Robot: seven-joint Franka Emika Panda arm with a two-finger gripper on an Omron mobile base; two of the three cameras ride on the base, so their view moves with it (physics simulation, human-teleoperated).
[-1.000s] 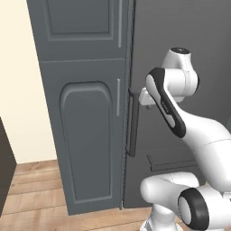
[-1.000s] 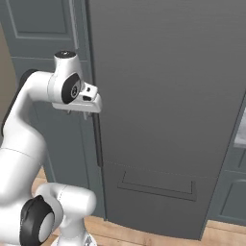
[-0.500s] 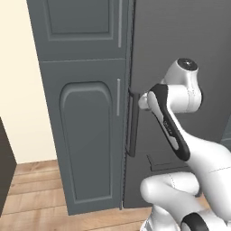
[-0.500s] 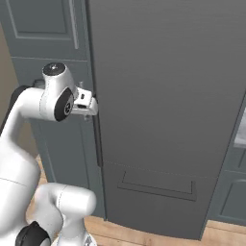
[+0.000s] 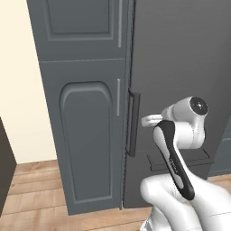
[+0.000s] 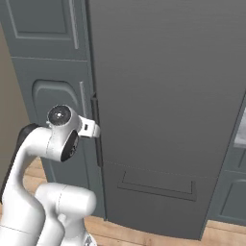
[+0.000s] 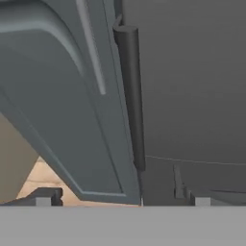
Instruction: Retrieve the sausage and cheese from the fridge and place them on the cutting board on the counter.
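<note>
The fridge (image 5: 180, 54) (image 6: 163, 86) is a tall dark grey appliance and its door is closed. Its black vertical handle (image 5: 133, 124) (image 6: 96, 139) (image 7: 132, 96) runs along the door's left edge. My gripper (image 5: 151, 119) (image 6: 93, 129) (image 7: 120, 199) hovers just in front of the handle's lower half, a little short of it. It is open, with the fingertips (image 7: 43, 197) wide apart and nothing between them. The sausage, cheese and cutting board are out of view.
A grey panelled cabinet (image 5: 85, 135) (image 6: 53, 48) (image 7: 53, 96) with slim handles stands directly left of the fridge. Wooden floor (image 5: 36, 189) runs below. A drawer front (image 6: 158, 185) shows low on the fridge.
The arm has folded downward and the hand has dropped from the handle's upper part to its lower half, staying close to it. The fridge door has not moved.
</note>
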